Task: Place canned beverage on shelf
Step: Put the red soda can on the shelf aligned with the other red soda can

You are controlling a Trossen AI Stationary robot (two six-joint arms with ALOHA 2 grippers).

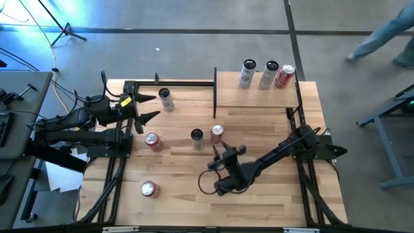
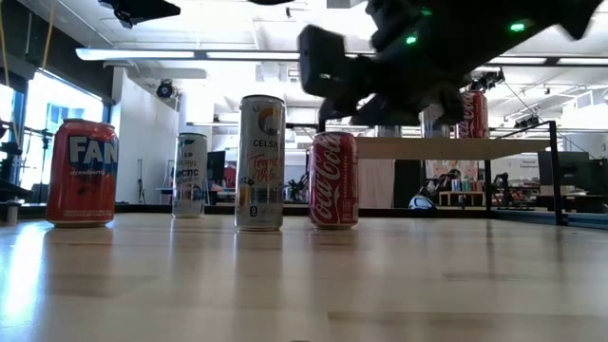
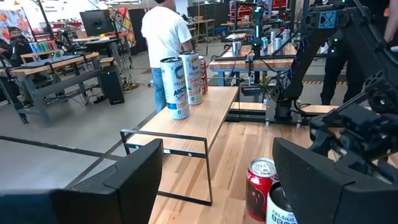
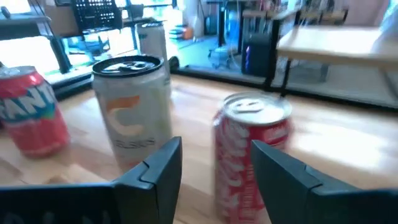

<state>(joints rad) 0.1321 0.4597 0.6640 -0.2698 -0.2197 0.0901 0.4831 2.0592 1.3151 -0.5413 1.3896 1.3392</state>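
I'm hovering my right gripper point(image 1: 218, 150), jaws apart, just short of the red Coca-Cola can point(image 1: 217, 134); my left gripper point(image 1: 148, 107) is waiting near the worktop's edge, jaws apart too.

Glossy metal cans point(image 2: 260, 163), light-wood shelf point(image 1: 255, 97)

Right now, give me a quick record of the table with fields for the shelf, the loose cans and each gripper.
shelf: far right part of the table, three cans standing along its far edge
cans on table: five, all upright
left gripper: open, empty, beside the silver can
right gripper: open, empty, just short of the red Coca-Cola can
Celsius can: stands next to the Coca-Cola can
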